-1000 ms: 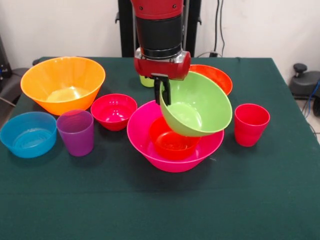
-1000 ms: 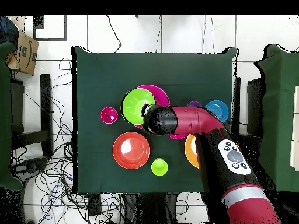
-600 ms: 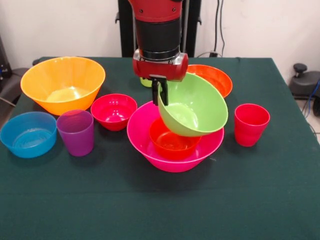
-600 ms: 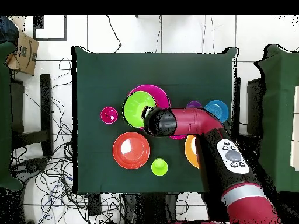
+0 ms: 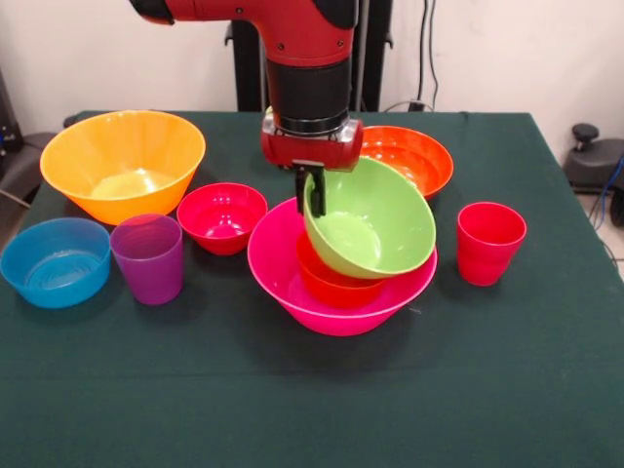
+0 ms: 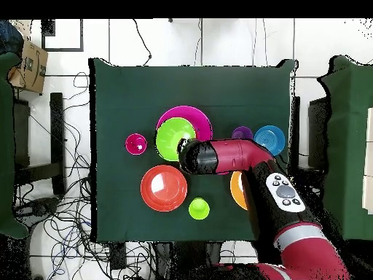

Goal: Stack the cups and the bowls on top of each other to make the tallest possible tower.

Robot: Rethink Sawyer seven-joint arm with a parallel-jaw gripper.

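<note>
Green bowl [image 5: 369,222] tilted inside pink bowl [image 5: 283,278]

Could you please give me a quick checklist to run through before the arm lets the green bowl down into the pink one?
1. Gripper shut on the green bowl's rim: ok.
2. Green bowl over the pink bowl: ok.
3. Green bowl level: not ok, tilted.
4. Small orange bowl seated inside the pink bowl: ok.
5. Red cup apart from the pink bowl: ok.
6. Green bowl centred over the orange one: cannot tell.
</note>
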